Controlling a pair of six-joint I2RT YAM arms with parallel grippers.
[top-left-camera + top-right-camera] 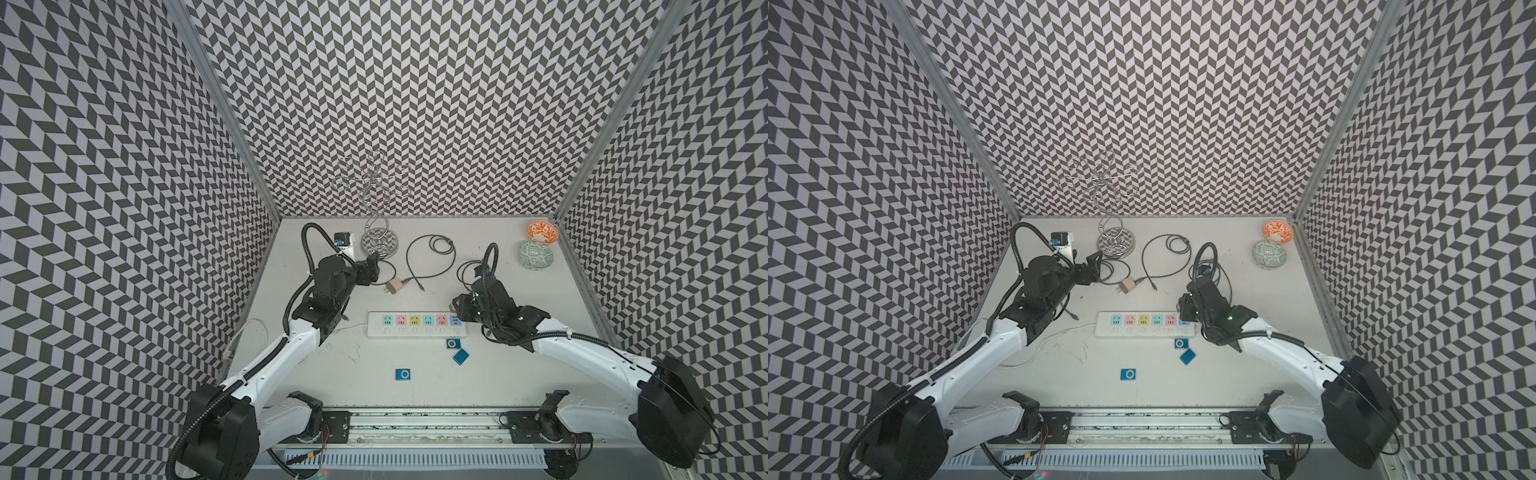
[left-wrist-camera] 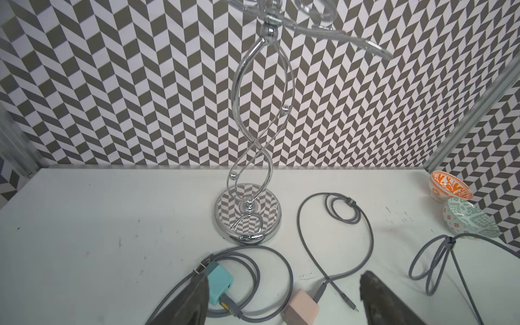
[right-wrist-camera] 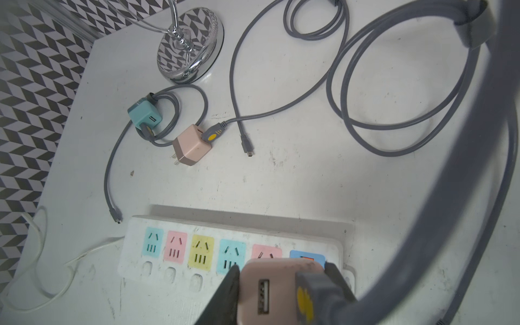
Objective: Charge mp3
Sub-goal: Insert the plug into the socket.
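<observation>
Mp3 player point(image 1: 452, 343) lies on my table point(image 1: 316, 382) just in front of the power strip point(image 1: 417, 325), with a second mp3 player point(image 1: 461, 356) beside it and a third mp3 player point(image 1: 403, 374) apart. I see my right gripper point(image 3: 281, 284) clamping a pink charger point(image 3: 270, 273) over the strip's end. My left gripper point(image 2: 284, 277) hangs spread wide by a teal charger point(image 2: 221, 281).

The pink charger point(image 3: 278, 292) ran off the right wrist picture's edge, prongs hidden; a grey cable point(image 3: 450, 219) near the lens was blurred. In a top view, the port of the mp3 player point(image 1: 452, 343) at the power strip's point(image 1: 415, 332) four o'clock was too small to tell.
</observation>
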